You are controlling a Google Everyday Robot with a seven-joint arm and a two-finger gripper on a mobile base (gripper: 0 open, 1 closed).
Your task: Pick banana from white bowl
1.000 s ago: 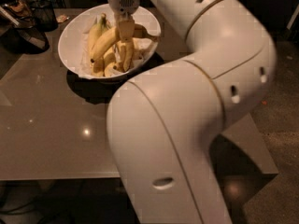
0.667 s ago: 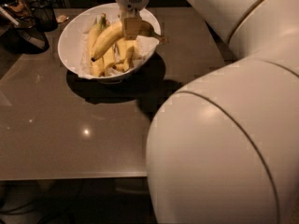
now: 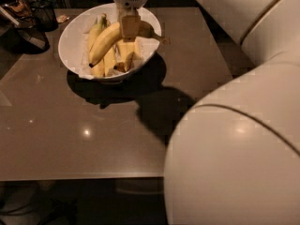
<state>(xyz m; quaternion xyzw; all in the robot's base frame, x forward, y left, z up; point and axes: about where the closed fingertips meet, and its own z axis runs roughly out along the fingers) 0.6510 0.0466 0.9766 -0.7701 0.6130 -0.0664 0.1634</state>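
Note:
The white bowl (image 3: 71,35) stands at the far left of the brown table (image 3: 84,139). My gripper (image 3: 129,28) reaches down over the bowl's right half and is shut on the banana (image 3: 105,40). The banana is long and yellow and lies tilted across the bowl. Its dark tip points low left and its stem end sticks out to the right past the fingers (image 3: 129,24). It sits raised above several smaller bananas (image 3: 123,56) that stay in the bowl.
My big white arm (image 3: 234,139) fills the right and lower right of the view and hides that part of the table. Dark clutter (image 3: 28,18) stands at the far left corner. The table's near edge runs along the bottom.
The gripper has closed on the long banana and lifted it a little out of the pile. The arm has swung to the right of the view.

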